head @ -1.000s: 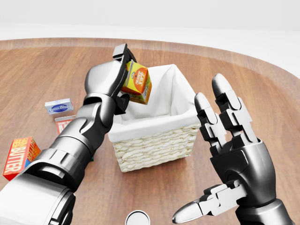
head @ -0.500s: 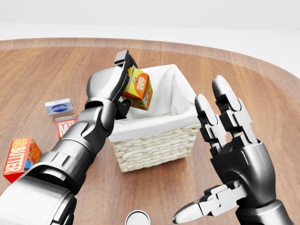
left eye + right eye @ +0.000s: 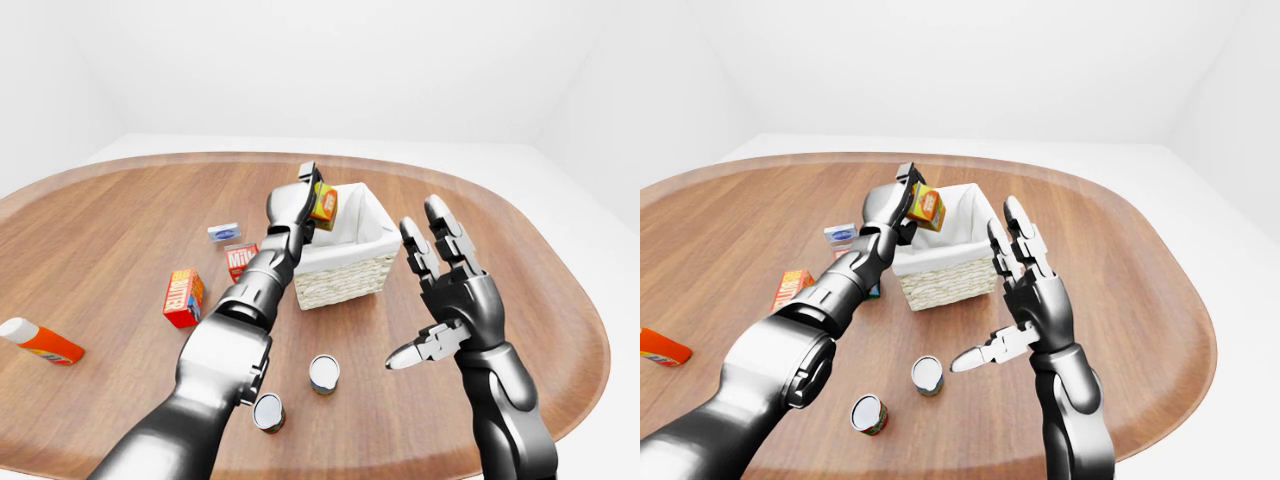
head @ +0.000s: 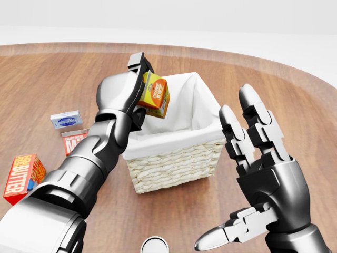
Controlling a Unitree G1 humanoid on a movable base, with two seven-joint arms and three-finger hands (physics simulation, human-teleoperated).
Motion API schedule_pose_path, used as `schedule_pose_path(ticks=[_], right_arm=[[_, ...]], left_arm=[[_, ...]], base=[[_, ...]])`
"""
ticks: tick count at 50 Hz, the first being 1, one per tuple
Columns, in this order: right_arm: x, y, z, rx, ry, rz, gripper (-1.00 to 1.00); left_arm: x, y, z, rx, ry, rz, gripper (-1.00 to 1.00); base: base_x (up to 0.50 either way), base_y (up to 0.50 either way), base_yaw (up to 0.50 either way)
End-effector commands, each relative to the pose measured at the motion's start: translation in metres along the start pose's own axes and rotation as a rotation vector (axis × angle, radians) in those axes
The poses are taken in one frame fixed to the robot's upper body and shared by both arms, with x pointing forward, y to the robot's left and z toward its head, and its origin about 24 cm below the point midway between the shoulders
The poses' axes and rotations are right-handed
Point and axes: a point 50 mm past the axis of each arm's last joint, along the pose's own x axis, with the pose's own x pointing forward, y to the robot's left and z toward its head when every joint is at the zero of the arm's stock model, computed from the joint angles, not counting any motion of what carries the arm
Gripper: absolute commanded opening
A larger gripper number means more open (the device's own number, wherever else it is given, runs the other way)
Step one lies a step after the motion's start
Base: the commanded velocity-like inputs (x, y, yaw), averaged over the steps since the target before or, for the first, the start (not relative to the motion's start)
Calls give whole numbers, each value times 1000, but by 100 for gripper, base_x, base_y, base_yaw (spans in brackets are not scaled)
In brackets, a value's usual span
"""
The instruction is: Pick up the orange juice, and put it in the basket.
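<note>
One carton of orange juice [image 4: 154, 95] is gripped in the left hand [image 4: 125, 90], held above the far-left corner of the basket [image 4: 174, 166], not yet inside. Versus half a second ago the carton sits slightly higher and turned more upright; the hand has barely shifted, camera steady. Right hand [image 4: 263, 174] unchanged, fingers spread wide, holding nothing, raised just right of the basket.

Counts, left to right in the left-eye view: one orange tube-like bottle [image 3: 38, 340] lying at the far left table [image 3: 120, 210] edge; one butter box [image 3: 183, 297]; one small blue-white box [image 3: 224, 232]; one red milk carton [image 3: 240, 259], partly hidden by the left arm; two cans [image 3: 268, 411] [image 3: 323, 373] near the robot, standing apart; one wicker basket with white liner, empty as far as visible.
</note>
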Motion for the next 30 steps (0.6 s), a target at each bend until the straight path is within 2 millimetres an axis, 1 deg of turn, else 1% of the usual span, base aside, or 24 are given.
schedule_pose_path(ticks=[1,15,19,24,30], right_arm=[[0,0,1,0,-2,0,100],[-1,0,2,-4,0,-1,100],[0,0,2,-6,1,-2,100],[-1,1,1,-4,3,1,100],[-1,0,1,-4,2,0,100]], left_arm=[[3,9,3,-1,-10,71,-100],[-1,3,-5,-1,16,56,-100],[0,4,-7,-3,25,59,-100],[0,6,-8,-1,28,68,-100],[-1,4,-7,3,24,65,-100]], base=[[0,0,0],[0,0,0],[0,0,0],[0,0,0],[0,0,0]])
